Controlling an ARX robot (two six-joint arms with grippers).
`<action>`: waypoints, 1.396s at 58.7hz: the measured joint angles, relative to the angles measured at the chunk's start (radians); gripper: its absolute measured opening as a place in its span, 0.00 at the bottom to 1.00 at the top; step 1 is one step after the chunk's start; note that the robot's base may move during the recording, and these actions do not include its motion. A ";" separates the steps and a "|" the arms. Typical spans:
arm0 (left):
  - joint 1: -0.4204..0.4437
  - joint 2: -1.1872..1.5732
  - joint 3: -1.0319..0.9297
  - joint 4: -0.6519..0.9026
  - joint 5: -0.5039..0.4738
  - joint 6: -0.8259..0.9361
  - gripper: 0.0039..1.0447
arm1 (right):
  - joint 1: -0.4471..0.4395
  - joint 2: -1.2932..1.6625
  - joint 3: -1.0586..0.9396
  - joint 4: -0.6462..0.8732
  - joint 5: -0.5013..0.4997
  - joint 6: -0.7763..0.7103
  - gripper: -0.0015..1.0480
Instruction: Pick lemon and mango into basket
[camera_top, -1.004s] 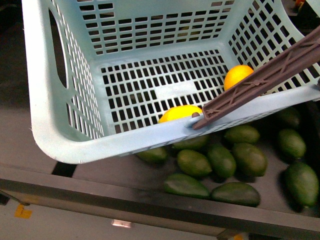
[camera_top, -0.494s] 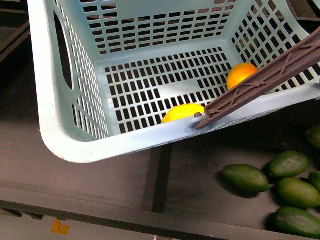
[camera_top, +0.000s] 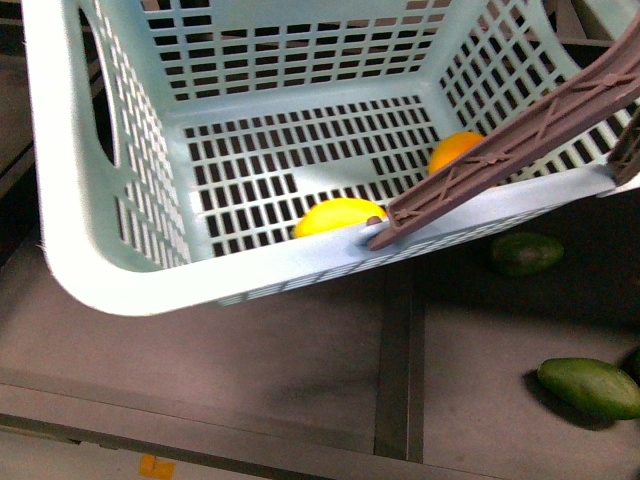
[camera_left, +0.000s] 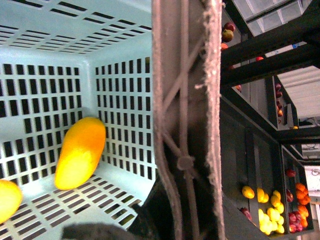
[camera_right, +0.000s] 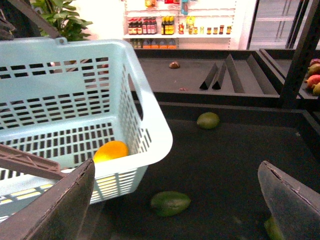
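The pale blue-green basket hangs tilted above a dark shelf and fills the upper front view. Inside it, the bright-yellow lemon lies against the near wall. The orange-yellow mango lies further back, partly behind the brownish handle. In the left wrist view the mango and the lemon rest on the slotted floor. My left gripper is shut on the handle. My right gripper is open beside the basket, with nothing between its fingers. The mango shows over the near rim.
Green oval fruits lie on the dark shelf at the right, and others show in the right wrist view. A ridge divides the shelf. Dark racks with yellow and red fruit stand beside the basket.
In the front view the green fruits have slid to the right and most have left the picture. The basket, still held with both fruits inside, has shifted slightly left.
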 joint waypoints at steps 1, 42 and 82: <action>-0.001 0.000 0.000 0.000 0.002 -0.001 0.05 | 0.000 0.000 0.000 0.000 0.000 0.000 0.92; 0.180 0.483 0.233 0.094 -0.492 -0.507 0.05 | 0.000 0.000 0.000 0.000 0.004 0.000 0.92; 0.198 0.331 0.025 -0.047 -0.640 -0.698 0.80 | 0.000 0.000 0.000 0.000 0.004 0.000 0.92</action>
